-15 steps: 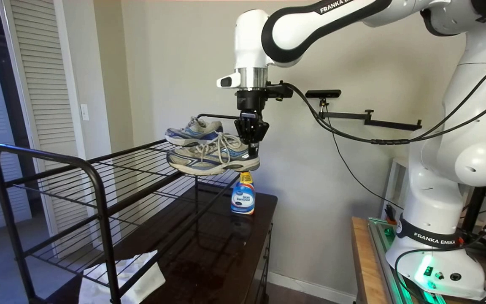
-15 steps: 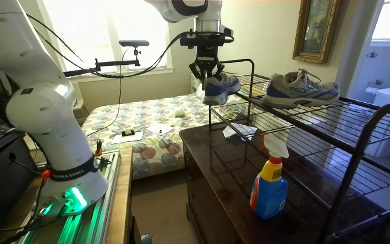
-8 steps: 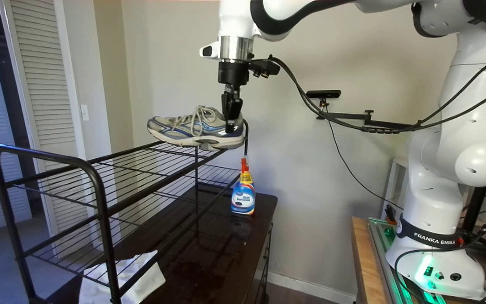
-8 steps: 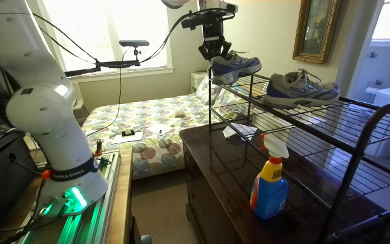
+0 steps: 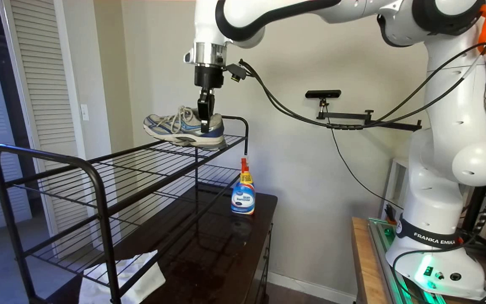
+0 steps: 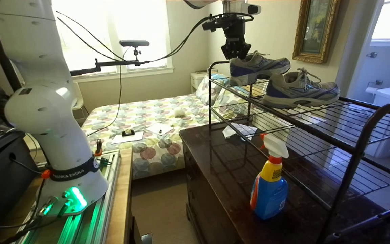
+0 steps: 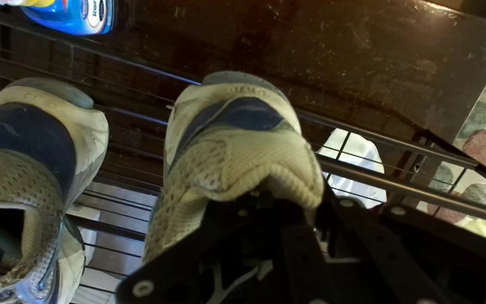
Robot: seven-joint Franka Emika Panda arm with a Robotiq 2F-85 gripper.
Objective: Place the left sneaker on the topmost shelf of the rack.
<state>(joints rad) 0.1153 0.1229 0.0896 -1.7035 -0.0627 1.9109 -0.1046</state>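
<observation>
The left sneaker (image 5: 184, 126), grey-beige with white laces, hangs over the topmost shelf (image 5: 137, 169) of the black rack (image 5: 101, 202), toe slightly raised. My gripper (image 5: 205, 126) is shut on its heel collar; in the wrist view the gripper (image 7: 298, 207) has one finger inside the shoe and one outside. In an exterior view the left sneaker (image 6: 254, 69) looks a little above the wires. The matching right sneaker (image 6: 300, 89) stands on the topmost shelf beside it, and shows in the wrist view (image 7: 19, 169); the held shoe mostly hides it in an exterior view.
The rack's tube end frames rise above the shelf at both ends. A stain remover spray bottle (image 6: 269, 189) and a white cloth (image 5: 141, 274) are on the dark glossy table (image 5: 196, 261) under the rack. A patterned bed (image 6: 141, 118) lies beyond.
My gripper has carried the left sneaker up and inward, from outside the rack's edge to over the topmost shelf. The right sneaker, bottle and rack have not moved.
</observation>
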